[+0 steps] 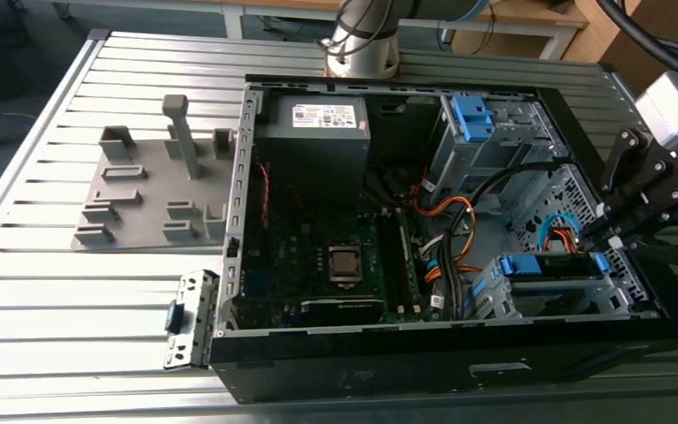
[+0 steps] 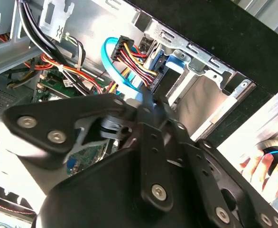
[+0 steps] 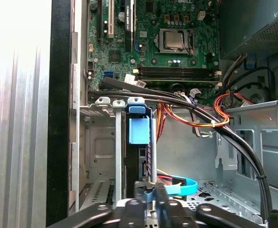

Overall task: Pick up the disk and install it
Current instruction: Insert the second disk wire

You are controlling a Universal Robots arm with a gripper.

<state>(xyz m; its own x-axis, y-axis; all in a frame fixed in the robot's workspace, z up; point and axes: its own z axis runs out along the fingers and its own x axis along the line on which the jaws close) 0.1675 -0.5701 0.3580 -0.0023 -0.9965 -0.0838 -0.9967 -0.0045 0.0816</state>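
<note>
Okay, here's what I'd worry about, going across the exterior view:

1. Left side: the grey fixture [image 1: 151, 190] and a loose bracket with a blue clip [image 1: 186, 320] sit on the counter [image 1: 33, 291], well away from the arm. No trouble there.
2. Middle: the open case [image 1: 351, 375], with the orange cables [image 1: 455, 216] draped between the board and the drive bays. If the arm swings that way, I'd guess they snag easily.
3. Lower right: the disk [image 1: 547, 265] is sitting in the drive cage, with its blue rails level with the cage top. It looks seated to me, but I can't confirm it's fully home.
4. Right edge: the gripper [image 1: 598, 237] hangs just beside the cage. In the second wrist view its fingers [image 2: 151, 123] look nearly closed, with the tips right at the blue cable [image 2: 113, 61] and the multi-wire plug [image 2: 139, 59]. I can't tell if anything thin is caught between them. A sideways nudge here could tug the plug loose or kink that cable.
5. In that same view, lower right of the frame, a person's hand [image 2: 264, 166] rests outside the case. That's close to the arm's path, so there's a bump risk.
</note>
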